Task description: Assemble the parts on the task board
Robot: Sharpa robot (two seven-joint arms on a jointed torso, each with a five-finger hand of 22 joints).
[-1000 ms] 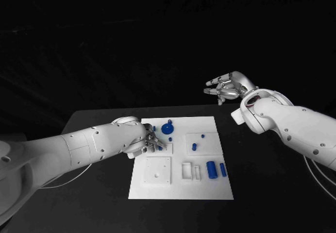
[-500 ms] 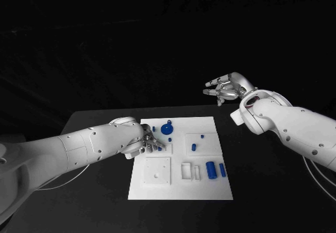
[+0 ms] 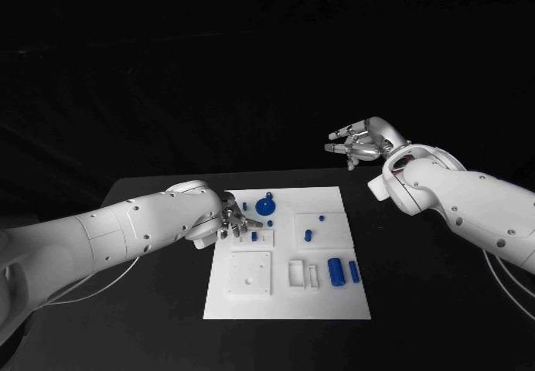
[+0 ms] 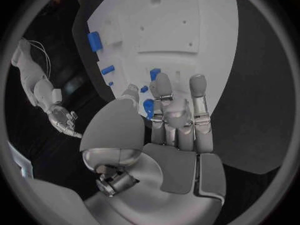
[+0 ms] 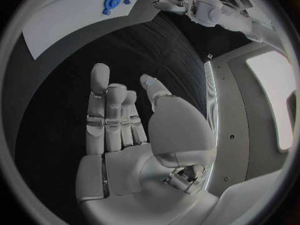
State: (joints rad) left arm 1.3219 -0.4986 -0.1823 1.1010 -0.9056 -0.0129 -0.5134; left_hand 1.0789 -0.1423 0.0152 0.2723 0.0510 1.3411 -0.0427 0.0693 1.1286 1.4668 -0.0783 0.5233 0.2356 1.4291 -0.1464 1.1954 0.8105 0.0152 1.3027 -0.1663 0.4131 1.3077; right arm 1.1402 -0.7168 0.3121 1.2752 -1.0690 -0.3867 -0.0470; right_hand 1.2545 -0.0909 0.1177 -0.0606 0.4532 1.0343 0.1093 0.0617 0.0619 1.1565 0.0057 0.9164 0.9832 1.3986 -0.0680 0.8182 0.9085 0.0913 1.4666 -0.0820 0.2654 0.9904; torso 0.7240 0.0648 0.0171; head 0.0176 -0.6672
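Note:
The white task board [image 3: 284, 297] lies mid-table. On it I see a round blue disc [image 3: 267, 205], small blue pegs [image 3: 307, 232] and two blue cylinders [image 3: 337, 270] near its right edge. My left hand [image 3: 235, 223] hovers over the board's far left part, fingers stretched out and pointing down at it. In the left wrist view a small blue part [image 4: 149, 107] shows between the thumb and fingers [image 4: 164, 92]; I cannot tell whether they touch it. My right hand [image 3: 359, 140] hangs high above the table's far right, fingers loosely curled and close together, holding nothing [image 5: 125, 130].
White raised blocks and recesses [image 3: 251, 270] fill the board's near half. The black table [image 3: 167, 309] lies bare on both sides of the board. My right forearm [image 3: 457, 201] slopes over the table's right side.
My left hand has drawn back a little toward the board's left edge, uncovering a small blue part by its fingertips. The right hand has barely moved.

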